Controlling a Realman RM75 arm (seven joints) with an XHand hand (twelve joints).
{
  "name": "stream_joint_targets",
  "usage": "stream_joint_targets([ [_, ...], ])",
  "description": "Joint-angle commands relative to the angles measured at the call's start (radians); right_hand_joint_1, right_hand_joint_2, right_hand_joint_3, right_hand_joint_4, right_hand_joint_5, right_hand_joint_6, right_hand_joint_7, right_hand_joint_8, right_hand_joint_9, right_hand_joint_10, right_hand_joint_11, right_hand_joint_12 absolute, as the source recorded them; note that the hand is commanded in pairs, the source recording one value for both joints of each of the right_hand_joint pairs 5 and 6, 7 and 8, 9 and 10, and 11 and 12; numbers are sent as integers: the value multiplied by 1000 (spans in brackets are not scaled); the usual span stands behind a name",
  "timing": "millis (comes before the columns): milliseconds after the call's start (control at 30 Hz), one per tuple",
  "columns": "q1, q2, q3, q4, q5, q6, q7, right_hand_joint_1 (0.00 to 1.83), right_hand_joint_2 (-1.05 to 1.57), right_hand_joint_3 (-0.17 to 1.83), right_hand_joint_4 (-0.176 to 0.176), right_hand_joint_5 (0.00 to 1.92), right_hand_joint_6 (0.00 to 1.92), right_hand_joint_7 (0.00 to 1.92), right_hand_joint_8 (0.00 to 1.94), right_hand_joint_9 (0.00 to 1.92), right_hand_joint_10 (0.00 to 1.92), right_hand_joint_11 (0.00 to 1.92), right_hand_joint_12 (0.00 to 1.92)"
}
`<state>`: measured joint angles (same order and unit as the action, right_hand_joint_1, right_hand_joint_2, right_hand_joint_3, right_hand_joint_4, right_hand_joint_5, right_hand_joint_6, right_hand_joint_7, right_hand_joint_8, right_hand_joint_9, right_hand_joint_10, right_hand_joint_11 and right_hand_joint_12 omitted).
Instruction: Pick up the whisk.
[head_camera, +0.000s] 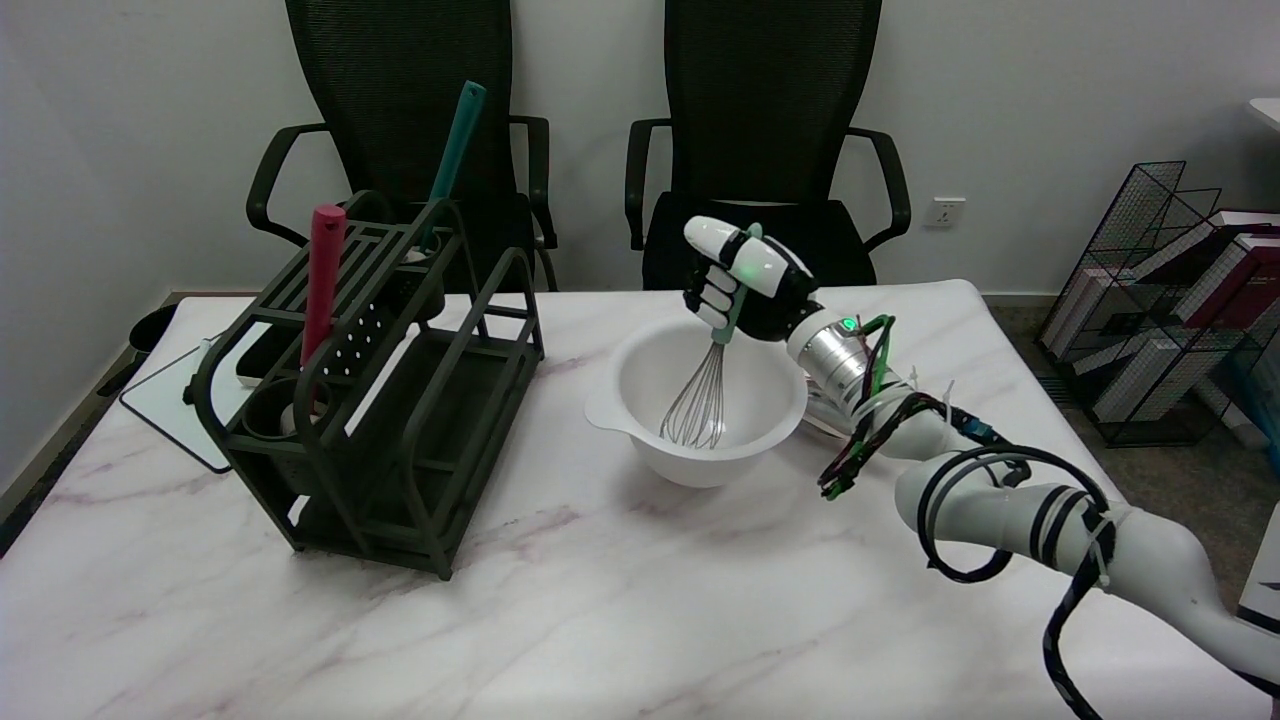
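- Right hand (742, 280): fingers wrapped round the teal handle of the whisk (703, 395), above the bowl's far rim.
- Whisk wires hang inside the white bowl (640, 420); contact with the bowl floor unclear.
- Dark rack (400, 400) left of the bowl, holding a red handle (322, 280) and a teal handle (455, 150).
- No legible writing anywhere.

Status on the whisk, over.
Right hand grips whisk by handle. Wire end inside white bowl. Rack well off to the side, nothing in the way.
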<state>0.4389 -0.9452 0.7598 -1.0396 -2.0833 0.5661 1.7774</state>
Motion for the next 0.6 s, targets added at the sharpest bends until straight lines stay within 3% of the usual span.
stream_joint_targets([
  [33,-158,15,183,-167,-5,51,0,1008,1434,605,0,1920,1920,1920,1920,1920,1920,1920,1920],
  [333,-336,71,394,-343,-6,62,0,962,1563,556,0,1920,1920,1920,1920,1920,1920,1920,1920],
  [600,-360,81,545,-446,9,121,10,966,1562,544,0,1920,1920,1920,1920,1920,1920,1920,1920],
])
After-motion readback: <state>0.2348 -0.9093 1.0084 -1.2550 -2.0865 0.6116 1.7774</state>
